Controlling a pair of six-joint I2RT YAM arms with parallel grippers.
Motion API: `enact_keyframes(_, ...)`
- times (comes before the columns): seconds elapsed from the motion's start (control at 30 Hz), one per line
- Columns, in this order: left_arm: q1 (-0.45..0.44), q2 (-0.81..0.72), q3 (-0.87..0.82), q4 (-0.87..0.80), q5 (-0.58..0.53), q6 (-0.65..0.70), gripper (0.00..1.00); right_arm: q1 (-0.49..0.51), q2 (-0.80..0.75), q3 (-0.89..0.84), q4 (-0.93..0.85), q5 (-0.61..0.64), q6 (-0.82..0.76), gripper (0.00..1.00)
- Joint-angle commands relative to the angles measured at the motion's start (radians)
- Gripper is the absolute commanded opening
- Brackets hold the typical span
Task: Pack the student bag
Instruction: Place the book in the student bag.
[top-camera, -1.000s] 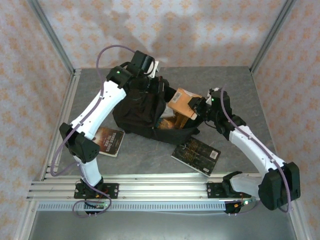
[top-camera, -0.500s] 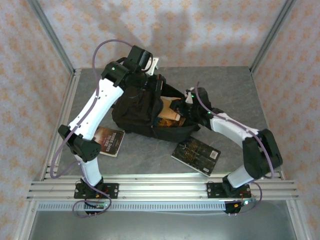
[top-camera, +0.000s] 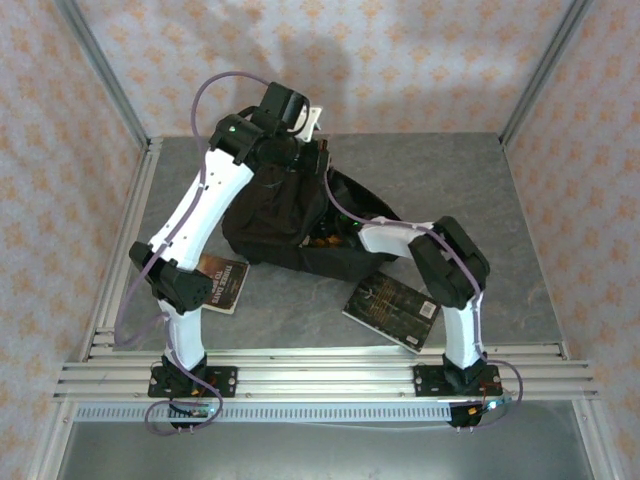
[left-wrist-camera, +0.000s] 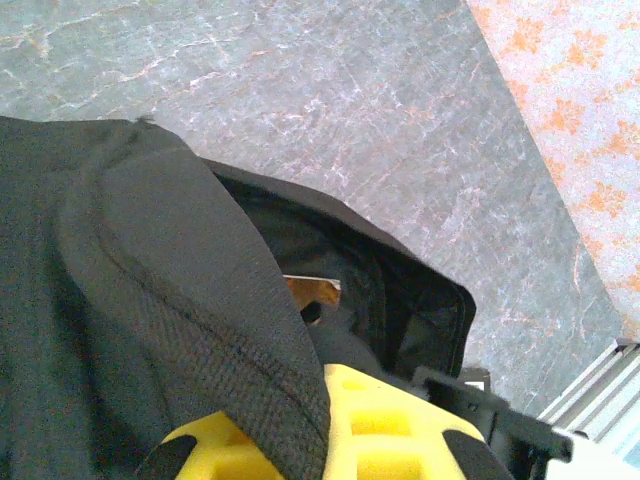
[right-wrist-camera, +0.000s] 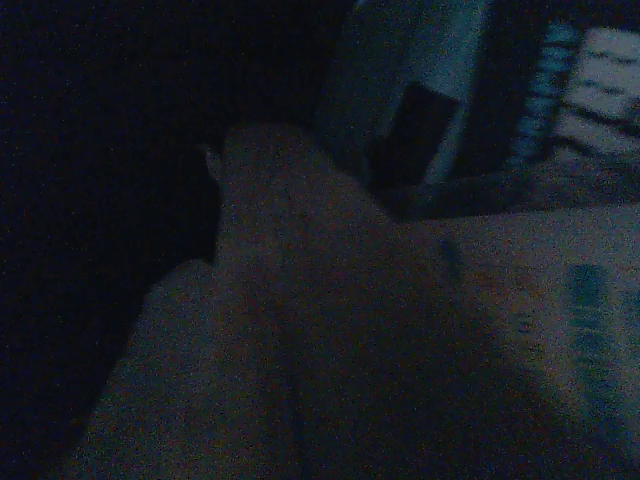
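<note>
The black student bag lies at mid-table with its mouth held open toward the right. My left gripper sits at the bag's top edge. In the left wrist view its yellow fingers are shut on a fold of the bag's fabric. A brown book corner shows inside the opening. My right forearm reaches into the bag's mouth, and the gripper is hidden inside. The right wrist view is dark, with a dim flat book surface; I cannot make out how the jaws stand.
A dark book lies on the table right of centre, close to the right arm's elbow. Another dark book lies by the left arm's lower link. Metal frame rails run along the near edge.
The right arm has carried the brown book from above the bag's mouth down into the bag, and its gripper has gone inside. The left gripper has kept its hold on the bag's top.
</note>
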Motion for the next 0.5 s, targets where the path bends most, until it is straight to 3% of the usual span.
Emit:
enact_keyframes(0.0, 0.025, -0.016, 0.067, 0.11, 0.048, 0.009, 0.0, 0.03, 0.03, 0.037, -0.02, 0.153, -0.013, 0.68)
enact_keyframes(0.13, 0.042, -0.015, 0.034, 0.108, 0.044, 0.015, 0.0, 0.031, -0.065, 0.007, -0.063, 0.199, -0.083, 0.83)
enact_keyframes(0.27, 0.053, -0.041, -0.054, 0.134, -0.005, 0.028, 0.0, 0.031, -0.162, -0.015, -0.133, 0.21, -0.145, 0.91)
enact_keyframes(0.47, 0.074, -0.114, -0.194, 0.202, -0.083, 0.028, 0.0, 0.02, -0.314, -0.111, -0.192, 0.343, -0.152, 0.97)
